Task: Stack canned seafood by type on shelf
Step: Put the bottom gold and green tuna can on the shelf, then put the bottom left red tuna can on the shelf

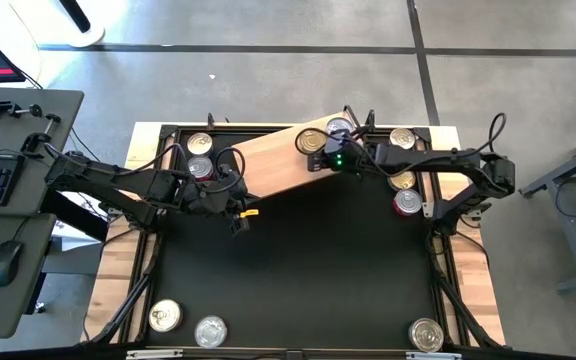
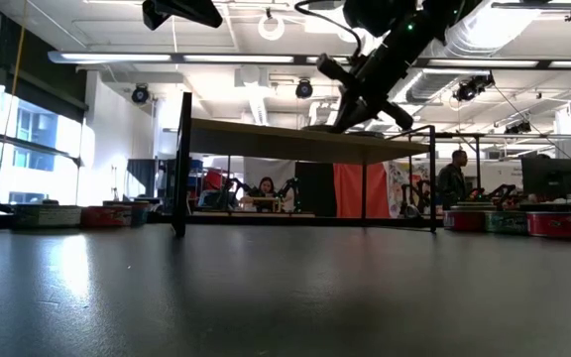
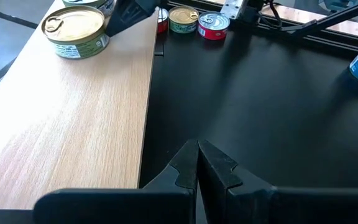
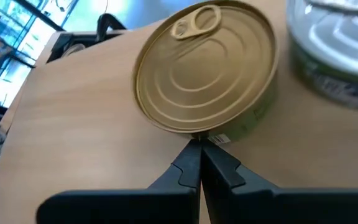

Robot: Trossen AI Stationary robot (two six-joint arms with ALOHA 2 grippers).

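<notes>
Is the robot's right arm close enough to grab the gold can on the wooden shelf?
Probably yes. The right gripper sits right at the gold can on the shelf with nothing between, but its fingers are shut, so they must open first.

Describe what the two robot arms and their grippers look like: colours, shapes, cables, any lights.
Both arms are slim, dark, jointed links with black cables looped along them. The left gripper ends in two black, wedge-shaped fingers tapering to a point, with an orange tip showing in the high view. The right gripper has the same black tapered fingers, and a small green light glows on its wrist in the high view.
</notes>
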